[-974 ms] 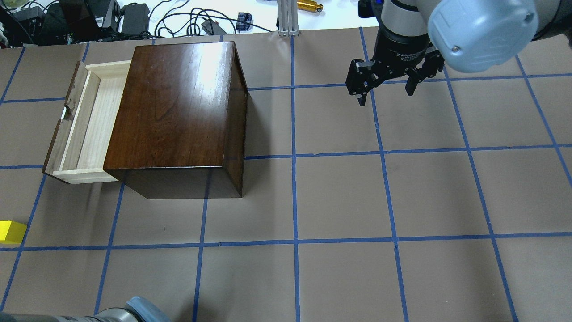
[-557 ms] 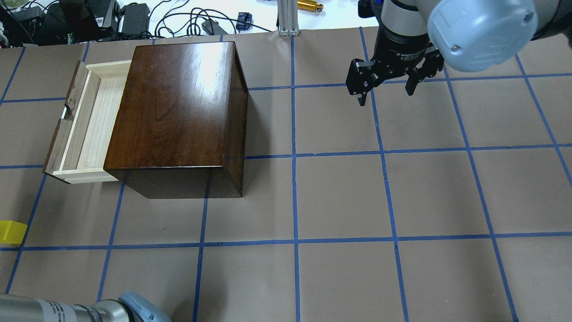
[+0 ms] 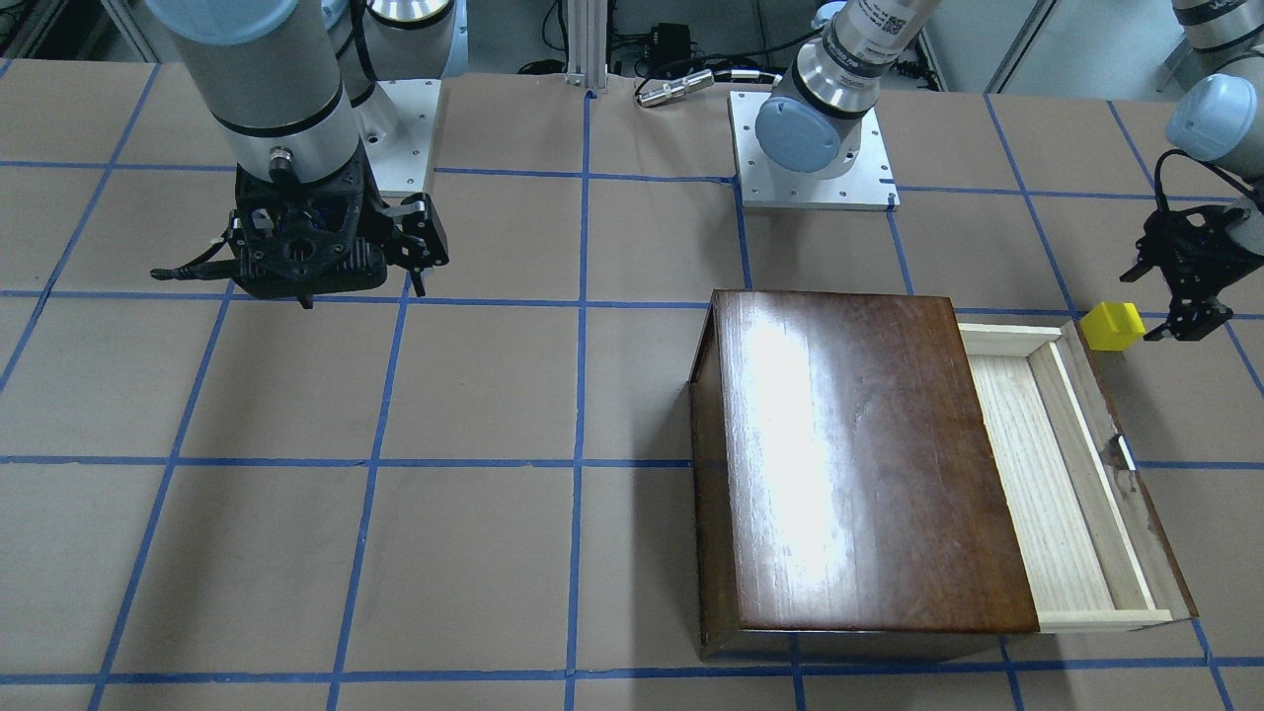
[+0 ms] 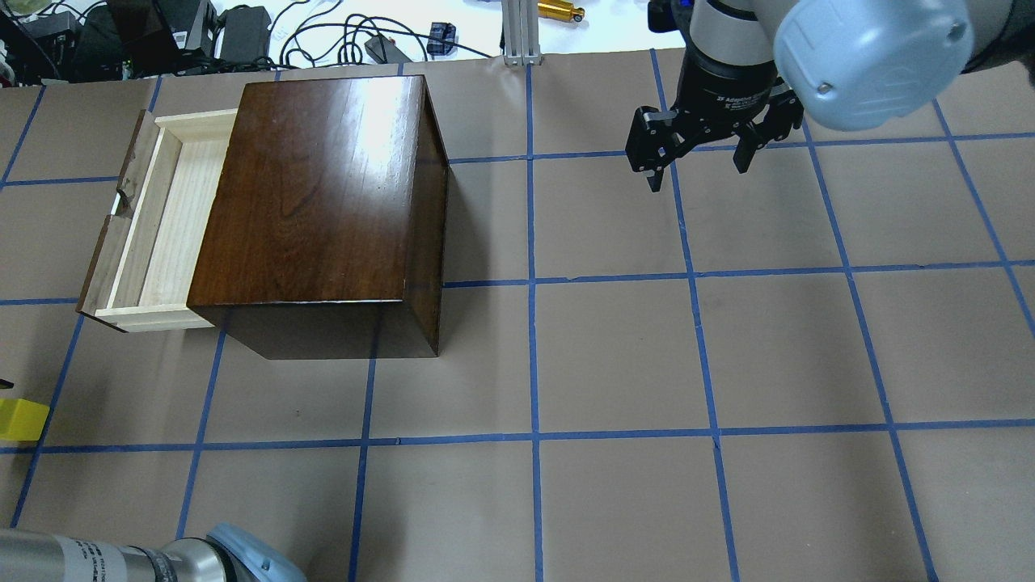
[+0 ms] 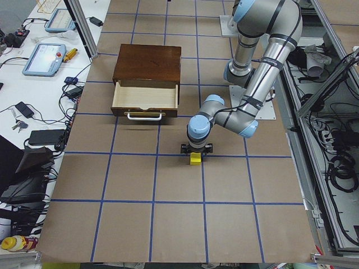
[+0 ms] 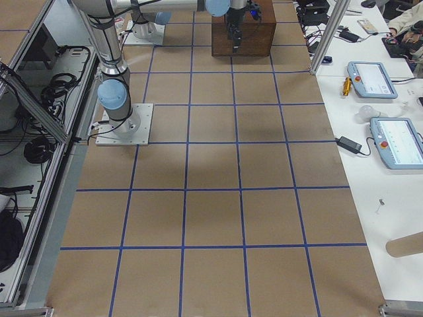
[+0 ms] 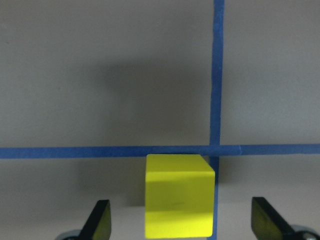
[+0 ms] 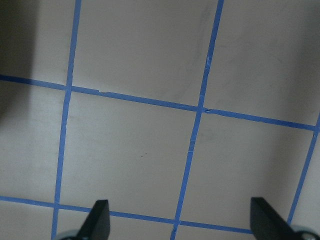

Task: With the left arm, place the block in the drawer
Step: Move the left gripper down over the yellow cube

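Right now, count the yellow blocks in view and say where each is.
1. The yellow block sits on the table outside the open drawer, under the open left gripper. The drawer's inner end is hidden.

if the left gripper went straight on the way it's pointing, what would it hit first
The block: it sits directly below the left gripper, centred between the open fingers, so they would likely straddle it. Depth is unclear.
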Robot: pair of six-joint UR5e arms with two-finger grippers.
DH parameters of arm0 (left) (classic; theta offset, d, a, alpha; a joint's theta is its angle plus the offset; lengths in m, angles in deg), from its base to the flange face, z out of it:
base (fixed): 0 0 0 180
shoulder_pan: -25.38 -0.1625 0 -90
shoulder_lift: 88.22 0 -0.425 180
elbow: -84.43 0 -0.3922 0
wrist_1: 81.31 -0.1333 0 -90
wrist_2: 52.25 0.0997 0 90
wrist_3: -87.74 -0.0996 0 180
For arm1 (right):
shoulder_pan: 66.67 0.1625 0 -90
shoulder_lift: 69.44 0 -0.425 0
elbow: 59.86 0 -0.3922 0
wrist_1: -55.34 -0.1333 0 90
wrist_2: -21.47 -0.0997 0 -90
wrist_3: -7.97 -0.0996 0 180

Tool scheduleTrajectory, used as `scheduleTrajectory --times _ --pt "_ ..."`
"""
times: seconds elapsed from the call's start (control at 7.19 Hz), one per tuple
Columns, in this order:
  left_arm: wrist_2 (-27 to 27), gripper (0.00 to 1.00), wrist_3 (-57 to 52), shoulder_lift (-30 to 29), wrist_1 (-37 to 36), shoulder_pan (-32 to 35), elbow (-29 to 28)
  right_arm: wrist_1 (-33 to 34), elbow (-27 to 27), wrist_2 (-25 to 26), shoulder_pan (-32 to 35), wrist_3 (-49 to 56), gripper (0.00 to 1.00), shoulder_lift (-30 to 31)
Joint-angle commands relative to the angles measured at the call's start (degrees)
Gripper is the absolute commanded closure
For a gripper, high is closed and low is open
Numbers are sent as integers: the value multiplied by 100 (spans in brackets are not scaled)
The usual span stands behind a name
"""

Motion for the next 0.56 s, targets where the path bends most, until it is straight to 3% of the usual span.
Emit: scheduleTrajectory --times 0.0,0.42 --pt "4 0 -36 -50 -115 -16 67 0 0 0 0 6 0 0" --pt "30 0 -36 -173 -334 -16 85 0 0 0 0 -2 0 0"
